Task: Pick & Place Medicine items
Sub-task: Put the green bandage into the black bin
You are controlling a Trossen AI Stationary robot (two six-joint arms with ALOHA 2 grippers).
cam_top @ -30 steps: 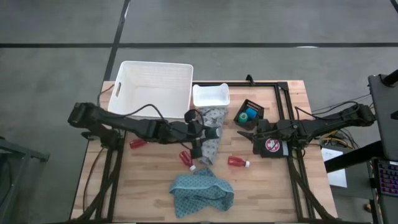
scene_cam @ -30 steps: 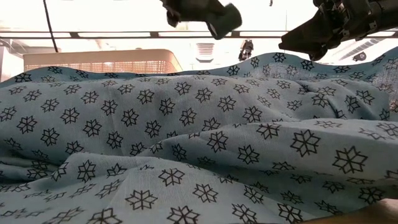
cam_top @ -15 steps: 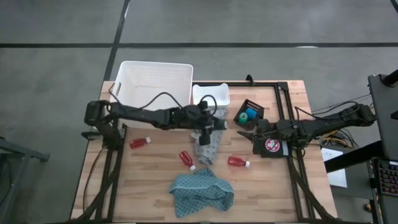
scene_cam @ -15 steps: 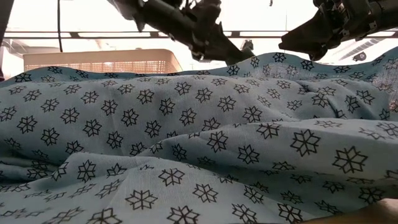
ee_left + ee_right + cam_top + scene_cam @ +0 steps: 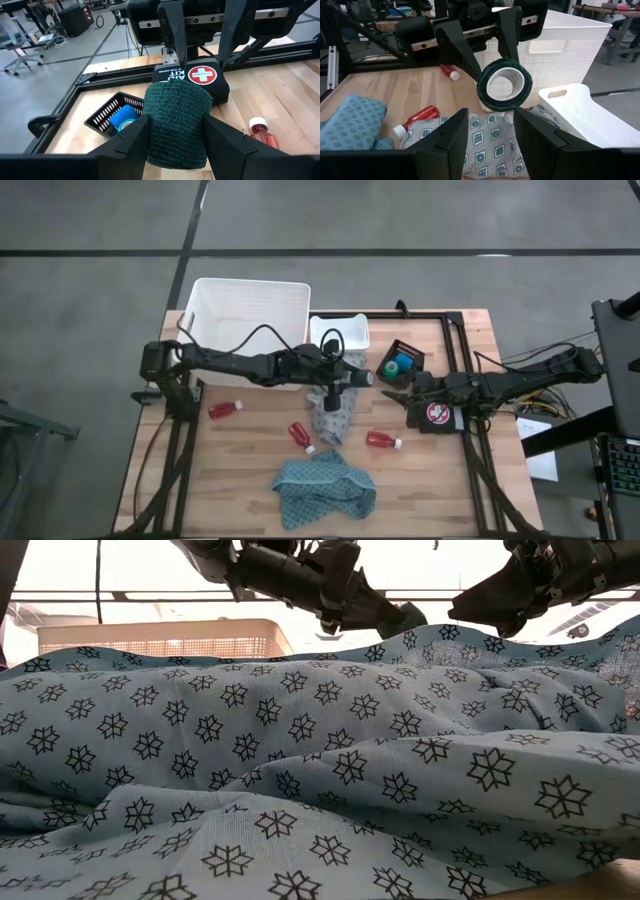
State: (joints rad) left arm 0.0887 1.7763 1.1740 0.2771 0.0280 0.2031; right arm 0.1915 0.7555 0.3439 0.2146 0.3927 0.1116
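Green roll: a dark green roll (image 5: 177, 124) is clamped between the left gripper (image 5: 362, 378) fingers, held in the air over the grey patterned cloth (image 5: 335, 412), just in front of the small white tray (image 5: 339, 333).
Blue roll: (image 5: 123, 117) lies in the black mesh basket (image 5: 400, 361).
Red bottles: one (image 5: 384, 441) right of the grey cloth, one (image 5: 300, 435) left of it, one (image 5: 224, 409) further left.
Right gripper: (image 5: 392, 394) over the black first-aid pouch (image 5: 437, 416), fingers part-way apart, holding nothing.
In the way: the teal cloth (image 5: 300, 770) fills the low view.
Behind: large white bin (image 5: 243, 317).
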